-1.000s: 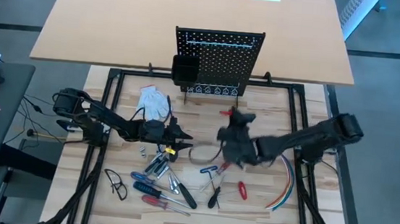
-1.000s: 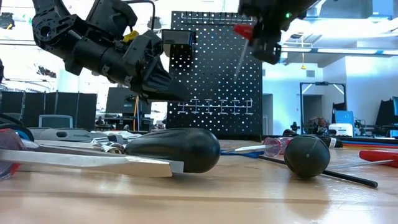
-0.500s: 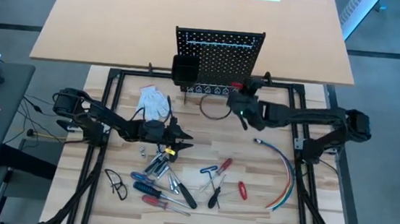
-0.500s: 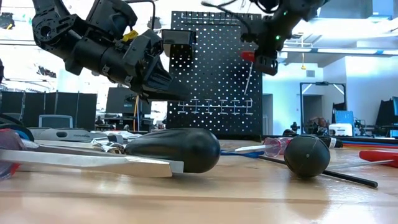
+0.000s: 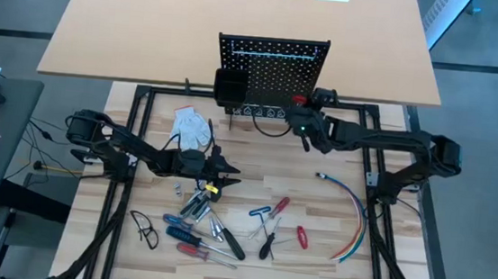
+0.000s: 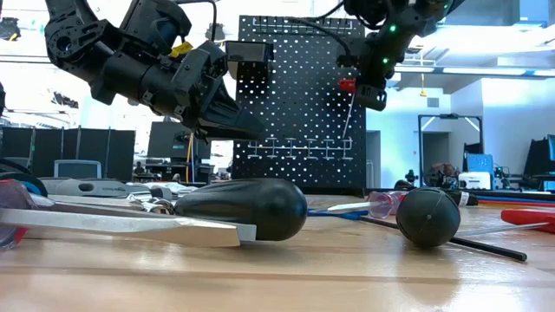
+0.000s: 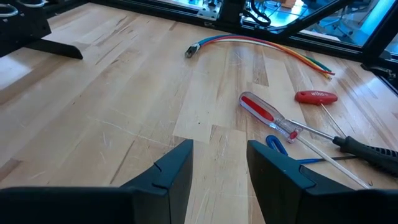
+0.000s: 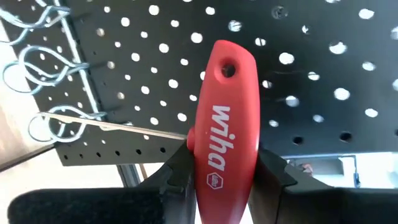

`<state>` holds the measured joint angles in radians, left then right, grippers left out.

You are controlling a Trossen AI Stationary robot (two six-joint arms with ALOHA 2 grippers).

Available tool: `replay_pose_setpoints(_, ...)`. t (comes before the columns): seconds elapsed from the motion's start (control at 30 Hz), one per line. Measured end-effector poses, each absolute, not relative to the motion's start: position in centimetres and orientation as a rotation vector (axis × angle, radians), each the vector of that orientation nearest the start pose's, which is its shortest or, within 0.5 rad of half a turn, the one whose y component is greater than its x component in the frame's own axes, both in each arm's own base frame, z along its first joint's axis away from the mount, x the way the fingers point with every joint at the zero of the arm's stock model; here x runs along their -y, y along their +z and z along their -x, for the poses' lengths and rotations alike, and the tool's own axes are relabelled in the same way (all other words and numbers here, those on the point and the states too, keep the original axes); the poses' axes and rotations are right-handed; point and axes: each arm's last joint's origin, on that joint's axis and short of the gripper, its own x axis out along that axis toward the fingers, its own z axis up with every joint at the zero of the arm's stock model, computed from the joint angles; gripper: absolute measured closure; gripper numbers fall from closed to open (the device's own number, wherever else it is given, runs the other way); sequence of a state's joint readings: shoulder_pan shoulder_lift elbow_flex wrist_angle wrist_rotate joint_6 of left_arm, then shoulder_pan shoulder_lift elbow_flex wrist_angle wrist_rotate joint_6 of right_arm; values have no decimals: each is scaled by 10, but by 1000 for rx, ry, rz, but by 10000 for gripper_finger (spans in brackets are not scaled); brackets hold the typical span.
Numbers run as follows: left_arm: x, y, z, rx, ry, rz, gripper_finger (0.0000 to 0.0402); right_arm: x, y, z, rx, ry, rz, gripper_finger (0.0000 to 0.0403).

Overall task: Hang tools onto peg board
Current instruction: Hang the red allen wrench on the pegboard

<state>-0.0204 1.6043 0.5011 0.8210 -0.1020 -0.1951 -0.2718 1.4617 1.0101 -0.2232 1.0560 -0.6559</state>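
Everything placed relative to the peg board [image 5: 271, 74].

Nearest edge of the table [image 5: 329, 255], well in front of the board: loose tools [image 5: 209, 231] lying in a scatter – red and blue screwdriver handles, a fat black handle [image 6: 243, 208], a blue T-handle key [image 5: 263, 212], a clear-red screwdriver [image 7: 268, 116], a small red T-handle key [image 7: 317, 97]. Black-framed safety glasses [image 5: 144, 228] sitting at the scatter's left end.

Left pincer [image 5: 226, 172] is hovering over the table in front of the board and to its left, fingers parted, gripping nothing; the left wrist view is showing bare wood between them.

Coloured cable bundle [image 5: 351, 216] is curving across the table off to the board's front right. White glove [image 5: 194, 127] is lying just in front of the board's left side.

Right pincer [image 5: 301, 117] is up against the board's face on its right half, clenched on a red T-handle tool [image 8: 222, 124] marked "wiha", with a hole in the handle top and a thin silver shaft [image 6: 349, 117] pointing down along the panel.

Board itself: black perforated panel, standing upright, black bin [image 5: 229, 88] on its left side, wire loop hooks [image 8: 43, 74], white marks along the bottom edge.
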Motion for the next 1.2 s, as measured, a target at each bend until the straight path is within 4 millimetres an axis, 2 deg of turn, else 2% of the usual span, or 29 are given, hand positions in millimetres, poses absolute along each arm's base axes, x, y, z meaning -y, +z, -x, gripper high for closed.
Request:
replay_pose_setpoints(0.37,3,149,-286,-273,109,176,257,119,224,-295,-1217,-973,862,302)
replay_pose_setpoints(0.5,3,149,-286,-272,109,176,257,113,229,-298,-1185,-965,886,302)
replay_pose_setpoints(0.67,3,149,-286,-273,108,168,257,103,252,-294,-1099,-1009,895,302)
replay_pose_setpoints(0.8,3,149,-286,-273,108,167,257,100,259,-291,-1077,-1016,894,302)
replay_pose_setpoints(1.2,3,149,-286,-272,108,169,257,121,255,-286,-1120,-1078,854,302)
